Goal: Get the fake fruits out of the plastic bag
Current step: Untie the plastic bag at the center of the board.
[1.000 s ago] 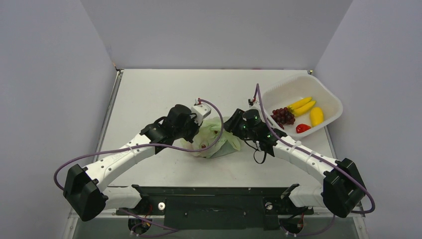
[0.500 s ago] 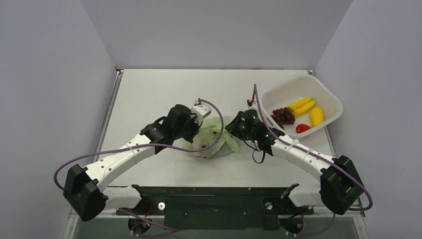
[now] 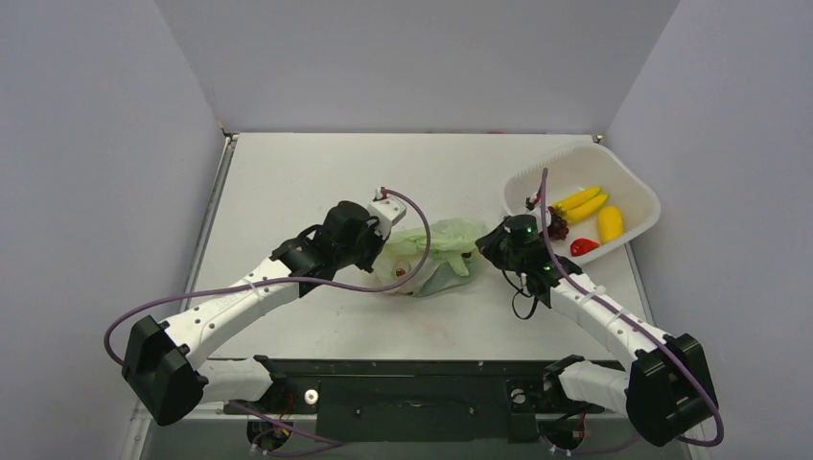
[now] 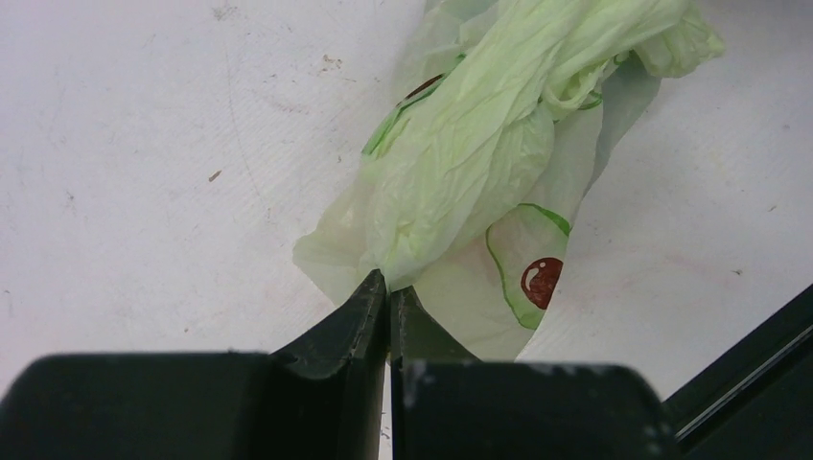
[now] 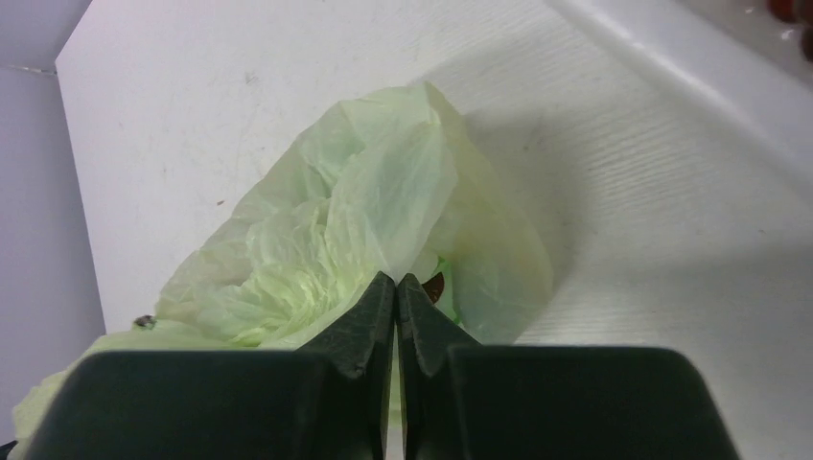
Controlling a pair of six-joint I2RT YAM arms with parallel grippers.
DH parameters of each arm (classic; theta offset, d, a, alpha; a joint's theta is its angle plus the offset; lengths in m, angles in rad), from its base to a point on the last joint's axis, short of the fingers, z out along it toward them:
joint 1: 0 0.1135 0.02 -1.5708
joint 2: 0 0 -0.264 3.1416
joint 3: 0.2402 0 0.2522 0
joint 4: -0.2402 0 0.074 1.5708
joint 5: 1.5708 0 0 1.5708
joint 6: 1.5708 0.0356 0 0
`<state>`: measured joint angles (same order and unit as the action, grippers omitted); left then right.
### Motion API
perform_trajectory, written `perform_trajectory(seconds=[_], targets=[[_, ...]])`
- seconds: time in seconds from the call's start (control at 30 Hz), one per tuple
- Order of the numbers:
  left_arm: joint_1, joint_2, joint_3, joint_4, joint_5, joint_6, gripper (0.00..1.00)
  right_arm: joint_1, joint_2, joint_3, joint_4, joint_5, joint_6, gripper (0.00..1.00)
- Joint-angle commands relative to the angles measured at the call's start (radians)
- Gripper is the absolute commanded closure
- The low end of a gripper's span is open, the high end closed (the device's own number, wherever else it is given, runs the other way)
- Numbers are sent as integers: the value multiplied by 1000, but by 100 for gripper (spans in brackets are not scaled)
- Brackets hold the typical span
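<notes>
The pale green plastic bag (image 3: 439, 251) lies crumpled mid-table, stretched between both arms. My left gripper (image 3: 383, 255) is shut on its left end; in the left wrist view the jaws (image 4: 388, 287) pinch a fold of the bag (image 4: 460, 153). My right gripper (image 3: 485, 251) is shut on the right end, where the film (image 5: 336, 240) is nipped at the tips (image 5: 396, 280). No fake fruit shows plainly inside the bag; only printed red spots (image 4: 542, 280) are visible. A small red fruit (image 3: 582, 246) lies in the basket.
A white basket (image 3: 546, 161) at the right rear holds yellow bananas (image 3: 583, 204), a dark grape bunch (image 3: 556, 226) and a yellow fruit (image 3: 610, 223). Its wall (image 5: 690, 67) is close beside my right gripper. Purple cables loop over both arms.
My right gripper has shut on the bag's right side and drawn back to the right toward the basket, stretching the bag out. The left gripper has kept its hold in place.
</notes>
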<state>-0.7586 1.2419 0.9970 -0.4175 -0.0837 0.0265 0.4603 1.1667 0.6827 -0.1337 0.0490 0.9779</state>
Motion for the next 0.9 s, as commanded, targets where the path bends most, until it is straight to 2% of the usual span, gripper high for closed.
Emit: perform_trajectory(seconds=[0.0, 0.13, 0.2, 0.23, 0.3, 0.57, 0.87], targets=[[1, -18, 4, 27, -9, -4, 100, -50, -69, -39, -18, 31, -65, 100], [0, -14, 9, 23, 59, 0, 99, -51, -90, -43, 24, -80, -150, 100], [0, -19, 10, 23, 77, 0, 84, -50, -89, -41, 47, -143, -174, 100], [1, -21, 8, 25, 80, -1, 73, -44, -81, -34, 55, -172, -181, 100], [0, -31, 7, 30, 99, -1, 65, -27, -69, -20, 62, -198, -200, 100], [7, -122, -43, 100, 212, -19, 57, 124, -12, 55, 53, -158, -278, 100], [58, -64, -7, 93, 236, -84, 54, 195, 23, 84, 49, -152, -309, 100]])
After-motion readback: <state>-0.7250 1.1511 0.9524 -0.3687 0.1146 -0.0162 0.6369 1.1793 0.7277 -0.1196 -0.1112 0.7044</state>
